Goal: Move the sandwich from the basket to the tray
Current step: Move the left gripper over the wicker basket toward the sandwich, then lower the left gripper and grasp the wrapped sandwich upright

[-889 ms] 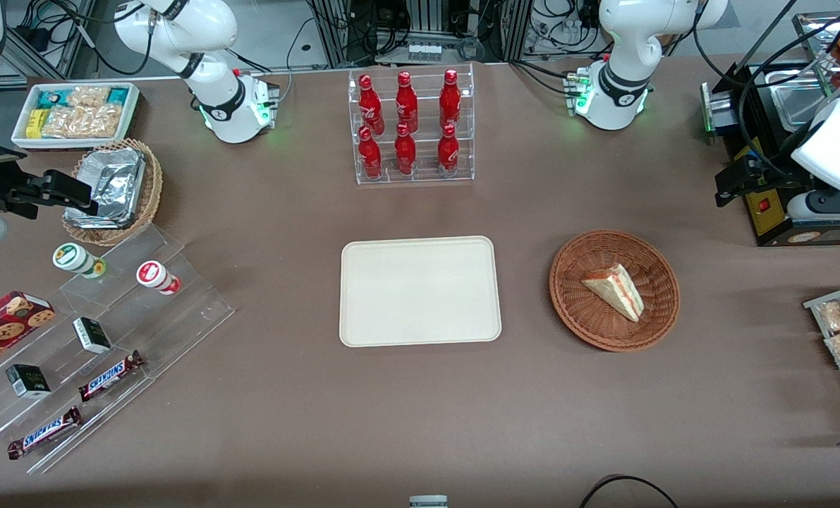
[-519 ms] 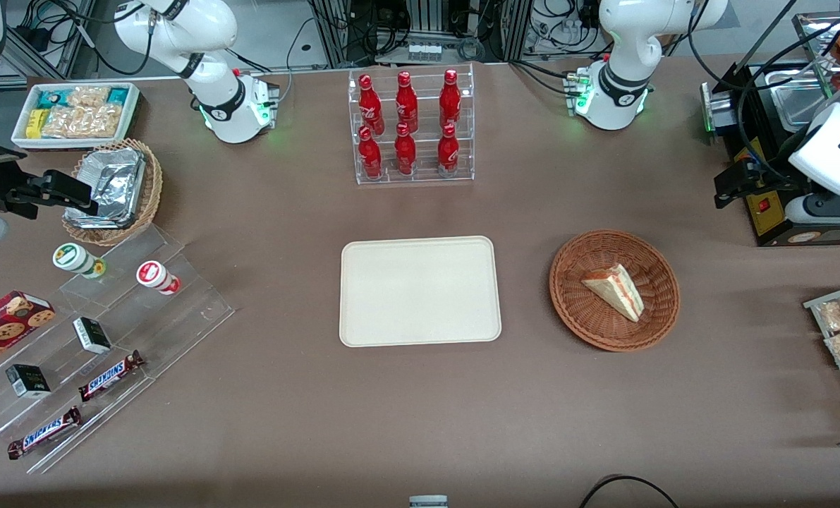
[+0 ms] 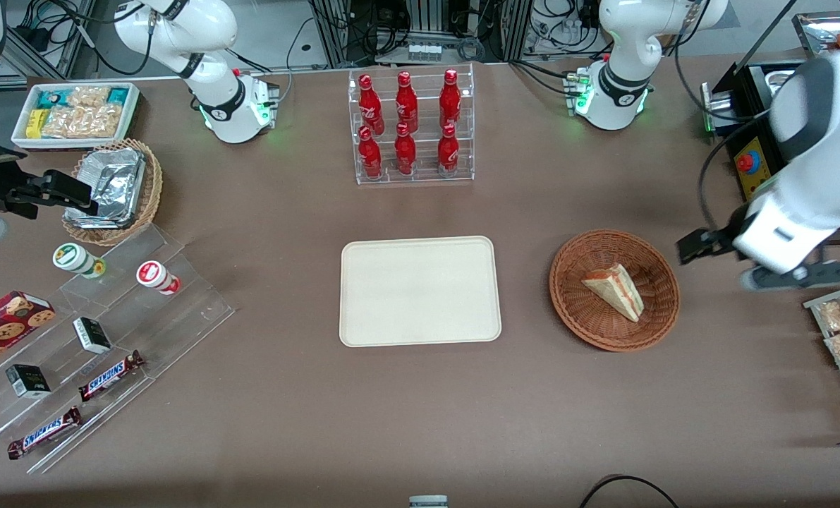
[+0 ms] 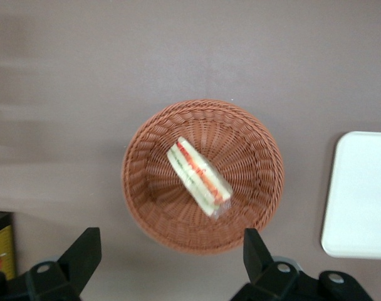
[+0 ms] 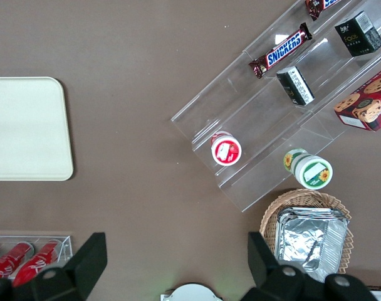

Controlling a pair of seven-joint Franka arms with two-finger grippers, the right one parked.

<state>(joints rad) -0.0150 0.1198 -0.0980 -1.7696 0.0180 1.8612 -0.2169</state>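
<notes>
**A:** Where is the pincer (image 4: 168,260) right now?

**B:** High over the table with its two fingers (image 4: 84,254) spread wide and nothing between them. In the front view it hangs just off the basket's rim, toward the working arm's end of the table (image 3: 716,395).

**A:** And what lies nearest to it?

**B:** The basket (image 4: 146,141), almost straight beneath it, with the sandwich (image 4: 198,176) lying inside, near the middle. The wedge rests on its crust edge, its striped cut edge showing red and green. It seems to be wrapped in clear film, though I can't be sure.

**A:** How would it handle?

**B:** Light and soft, I'd judge. Bread gives under pressure, so a hard squeeze could crush it or push the filling out, and film, if it is there, could make it slippery. I'd close across the thicker part of the wedge, one finger on each long side, not on the thin tip.

**A:** Farther out?

**B:** The tray (image 4: 366,207) sits well apart from the basket, bare, on the side away from the pincer. In the front view the tray (image 3: 420,291) lies beside the basket (image 3: 575,310), with the sandwich (image 3: 616,289) not yet lifted.
</notes>
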